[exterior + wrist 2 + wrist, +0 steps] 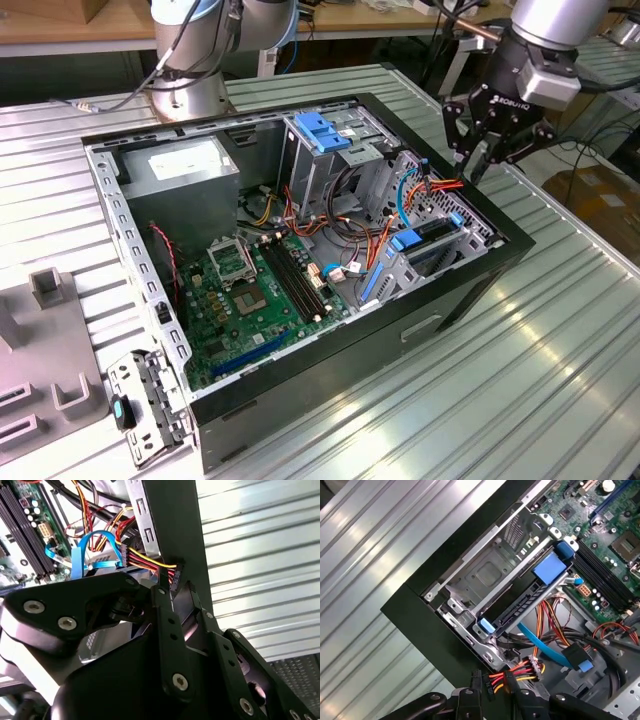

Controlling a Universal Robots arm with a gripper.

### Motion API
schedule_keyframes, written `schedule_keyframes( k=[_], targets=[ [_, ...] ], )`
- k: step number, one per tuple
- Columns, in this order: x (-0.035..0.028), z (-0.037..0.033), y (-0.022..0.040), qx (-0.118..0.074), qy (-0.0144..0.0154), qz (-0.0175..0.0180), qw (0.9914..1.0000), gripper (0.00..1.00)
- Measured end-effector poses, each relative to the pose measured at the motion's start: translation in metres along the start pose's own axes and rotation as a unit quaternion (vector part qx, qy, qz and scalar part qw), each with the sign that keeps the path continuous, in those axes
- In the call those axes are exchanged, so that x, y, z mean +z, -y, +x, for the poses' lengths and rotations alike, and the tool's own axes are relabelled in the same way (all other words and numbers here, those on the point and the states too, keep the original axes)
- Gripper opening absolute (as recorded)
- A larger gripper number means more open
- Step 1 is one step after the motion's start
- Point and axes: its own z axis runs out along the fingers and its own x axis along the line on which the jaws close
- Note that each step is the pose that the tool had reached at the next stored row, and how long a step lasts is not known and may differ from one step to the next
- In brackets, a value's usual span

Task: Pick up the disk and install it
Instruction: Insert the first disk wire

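The disk [435,232] sits on edge in the drive bay at the case's corner nearest the exterior view's right, with blue tabs at both ends. In the first wrist view the disk [520,605] is a dark slim bar lying in the metal bay. My gripper [483,165] hangs above and behind that corner, clear of the disk, over a bundle of red, yellow and black cables. In the first wrist view my gripper [494,697] is open with a black cable connector between its fingers. In the second wrist view one black finger [167,625] stands in front of the case's wall.
The open black computer case [470,290] lies on a ribbed metal table. Inside are a green motherboard [250,290], a grey power-supply box [185,165] and a metal cage with a blue handle [325,130]. Grey fixtures [50,290] and a loose bracket [145,405] lie at the exterior view's left.
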Motion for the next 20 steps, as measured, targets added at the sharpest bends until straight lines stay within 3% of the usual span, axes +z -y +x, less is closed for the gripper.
schedule_keyframes(
  k=[3, 15, 16, 18, 20],
  targets=[
    [0.0022, 0.0002, 0.0007, -0.022, -0.0001, 0.001, 0.99975, 0.31],
    [0.0093, 0.0024, 0.0047, -0.04, -0.0009, 0.0009, 0.99921, 0.31],
    [0.0094, 0.0026, 0.005, -0.04, -0.0008, 0.001, 0.99919, 0.3],
    [0.0088, 0.0027, 0.005, -0.041, -0.0009, 0.001, 0.99917, 0.17],
    [0.005, 0.0029, 0.005, -0.041, -0.0008, 0.001, 0.99917, 0.17]
  ],
)
